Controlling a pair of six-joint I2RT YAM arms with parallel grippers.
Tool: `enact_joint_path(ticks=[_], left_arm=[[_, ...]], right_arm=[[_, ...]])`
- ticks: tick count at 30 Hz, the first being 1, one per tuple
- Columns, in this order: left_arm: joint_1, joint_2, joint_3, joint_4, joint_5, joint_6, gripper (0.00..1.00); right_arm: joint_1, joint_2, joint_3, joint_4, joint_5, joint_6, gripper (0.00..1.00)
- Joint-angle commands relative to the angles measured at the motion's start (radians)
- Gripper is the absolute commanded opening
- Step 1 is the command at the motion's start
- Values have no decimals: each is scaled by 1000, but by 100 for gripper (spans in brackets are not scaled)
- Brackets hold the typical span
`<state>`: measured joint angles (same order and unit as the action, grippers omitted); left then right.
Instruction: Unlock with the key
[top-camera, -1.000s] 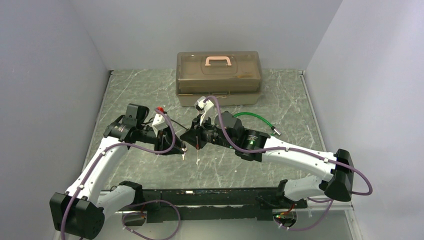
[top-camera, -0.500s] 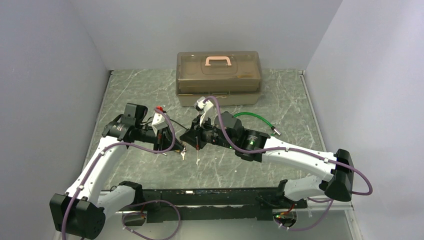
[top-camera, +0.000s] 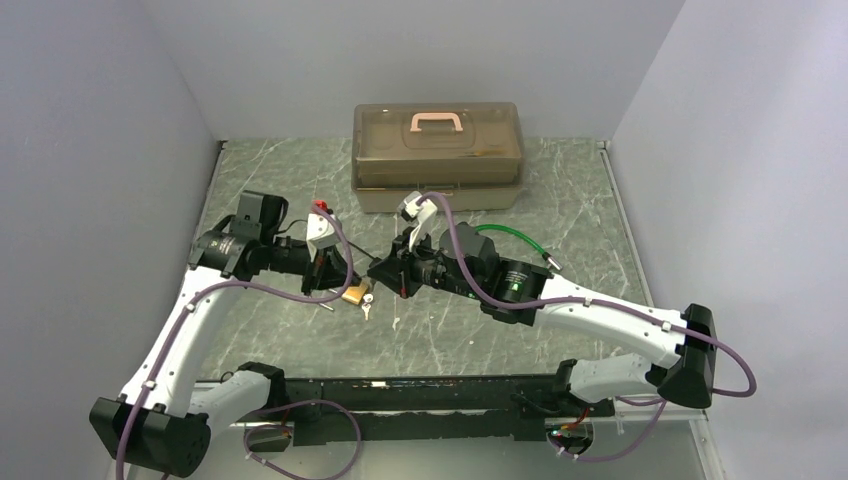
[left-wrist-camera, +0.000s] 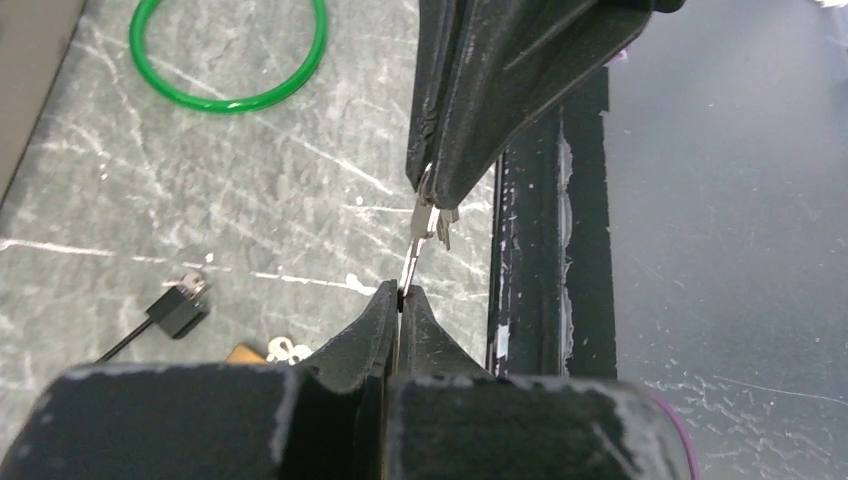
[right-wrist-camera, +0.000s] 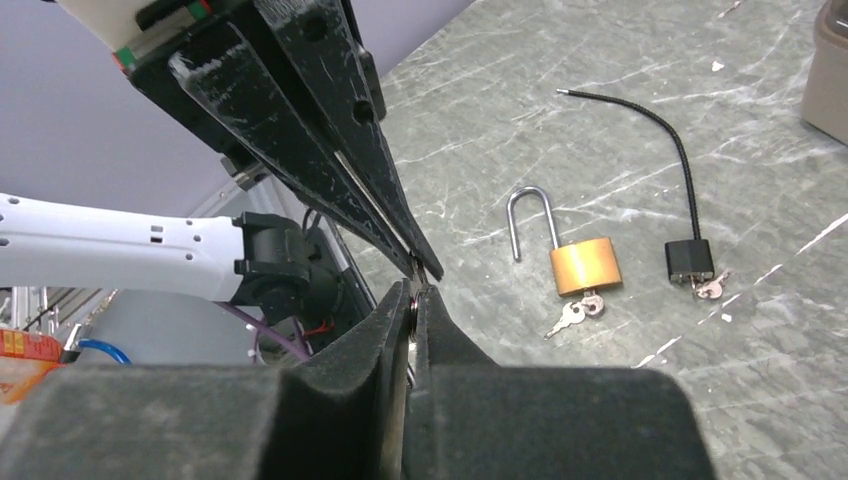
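Observation:
A brass padlock (right-wrist-camera: 585, 265) lies on the marble table with one shackle leg free of its body and keys (right-wrist-camera: 572, 312) hanging at its bottom; it also shows in the top view (top-camera: 352, 294). My two grippers meet tip to tip well above the table, beside the padlock. My left gripper (left-wrist-camera: 400, 292) is shut on the lower end of a small silver key (left-wrist-camera: 423, 222). My right gripper (right-wrist-camera: 413, 293) is shut on that key's ring end. In the top view the left gripper (top-camera: 343, 283) faces the right gripper (top-camera: 381, 275).
A black cable lock (right-wrist-camera: 690, 260) with its own keys lies just beyond the padlock. A green ring (top-camera: 510, 245) lies right of my right wrist. A brown toolbox (top-camera: 437, 155) stands at the back. A black rail (top-camera: 420, 390) runs along the front edge.
My left arm has drawn back to the left and my right arm has shifted slightly right. The brass padlock, hidden under the grippers before, now shows on the table.

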<state>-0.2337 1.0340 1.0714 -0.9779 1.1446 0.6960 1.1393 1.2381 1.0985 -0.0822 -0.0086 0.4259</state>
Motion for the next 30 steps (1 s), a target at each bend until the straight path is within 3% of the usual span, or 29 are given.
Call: enact_joint_path(ticks=[1,8,13,18,25,30], left_arm=[[6,-1,98,-68,-128,24,0],[-27,44,192,-282,-152,120,0],[-37,64,214,-347,-162,154,0],[-44,108,290,-462,-138,214,0],[-56,176,346,-591,-93,276,0],[-87,178,352,-591,-98,266,0]], right_arm=[[4,-38,5,-73,-34,-23,11],[-16,-39,72,-137,-59,-105,39],[-39,-96,98,-133,-90,-231,43],[-41,-185,-48,84,-174,-397,50],[-57,-71,11,92,-483,-463,60],[-73,-44,21,97,-527,-477,60]])
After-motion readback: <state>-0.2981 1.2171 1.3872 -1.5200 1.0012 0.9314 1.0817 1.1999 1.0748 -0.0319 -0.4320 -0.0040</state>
